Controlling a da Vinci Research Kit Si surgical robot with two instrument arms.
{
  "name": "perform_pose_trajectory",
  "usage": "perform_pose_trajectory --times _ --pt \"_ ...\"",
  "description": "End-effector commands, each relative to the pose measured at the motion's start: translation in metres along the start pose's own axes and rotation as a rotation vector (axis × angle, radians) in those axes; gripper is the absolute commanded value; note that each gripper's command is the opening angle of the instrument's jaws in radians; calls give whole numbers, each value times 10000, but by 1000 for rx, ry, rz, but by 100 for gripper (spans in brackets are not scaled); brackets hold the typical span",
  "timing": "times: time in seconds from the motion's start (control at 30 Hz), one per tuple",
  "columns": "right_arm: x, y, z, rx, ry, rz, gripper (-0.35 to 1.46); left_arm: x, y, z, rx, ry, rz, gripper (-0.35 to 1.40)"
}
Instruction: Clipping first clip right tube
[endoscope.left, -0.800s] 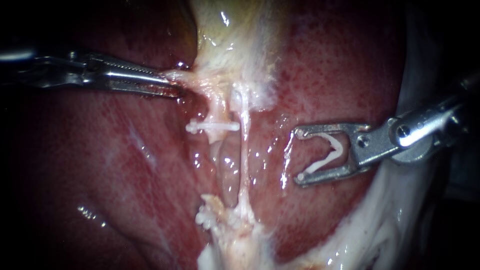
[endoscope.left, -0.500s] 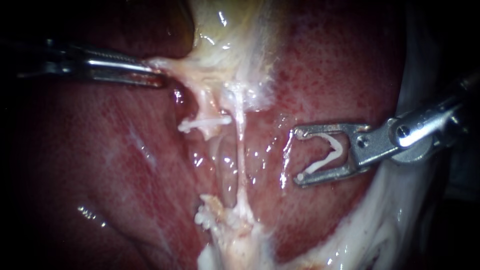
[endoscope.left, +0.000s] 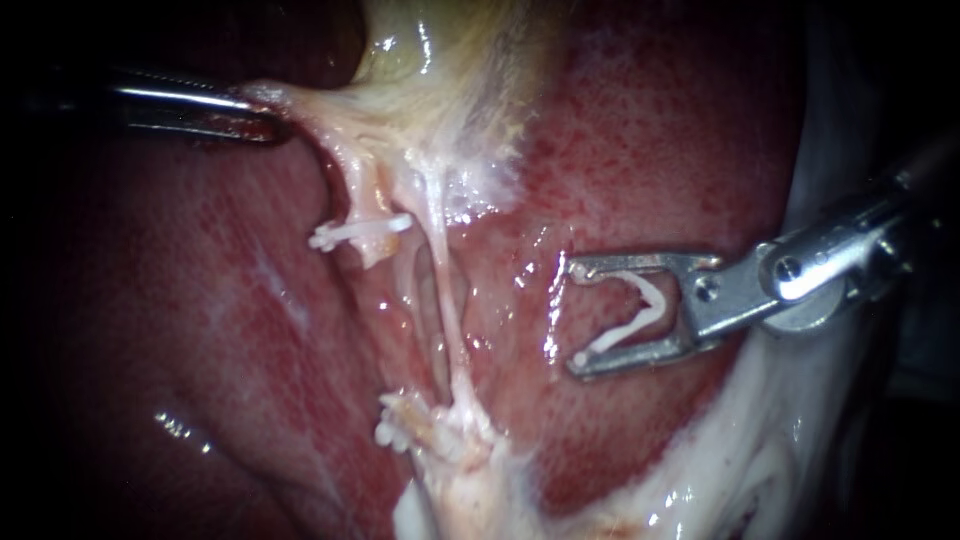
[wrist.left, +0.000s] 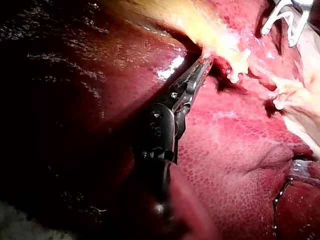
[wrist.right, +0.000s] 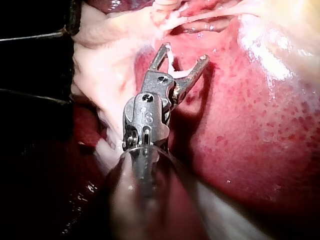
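Right instrument's pincer (endoscope.left: 572, 316) is spread wide, cradling a white clip (endoscope.left: 645, 300). Its mouth faces the right tube (endoscope.left: 447, 310), a taut upright strand a clear gap away. Left instrument's pincer (endoscope.left: 265, 115) is clamped on gallbladder tissue (endoscope.left: 340, 112).

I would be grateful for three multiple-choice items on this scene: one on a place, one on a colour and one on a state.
1. Where are the right instrument's jaws?
A. buried under tissue
B. over the liver, apart from the right tube
C. outside the view

2. What colour is the clip they carry?
A. white
B. blue
C. gold

3. In what state are the left instrument's jaws?
A. open and empty
B. shut on pale tissue
C. shut on a clip

Key:
1 B: bare liver shows between the jaws and the tube.
2 A: the clip shows white against the metal.
3 B: they pinch the tissue, which is drawn taut toward them.
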Motion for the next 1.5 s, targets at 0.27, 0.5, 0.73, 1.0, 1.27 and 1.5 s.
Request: perform_pose_trajectory --times 0.27,0.5,0.73,1.0,1.27,1.5 --pt "-3 -6 30 26 23 53 48 -1 1 2 6 0 4 -35" --pt "-21 -7 61 39 17 110 48 0 2 3 7 0 4 -35" --pt "-36 -2 84 76 42 168 48 0 2 3 7 0 4 -35" --pt "-33 6 102 140 124 242 47 0 2 4 8 0 4 -35" --pt "-40 3 120 175 126 277 47 1 2 4 8 0 3 -35" --pt "-46 -4 132 227 146 327 47 1 2 5 8 0 3 -35"
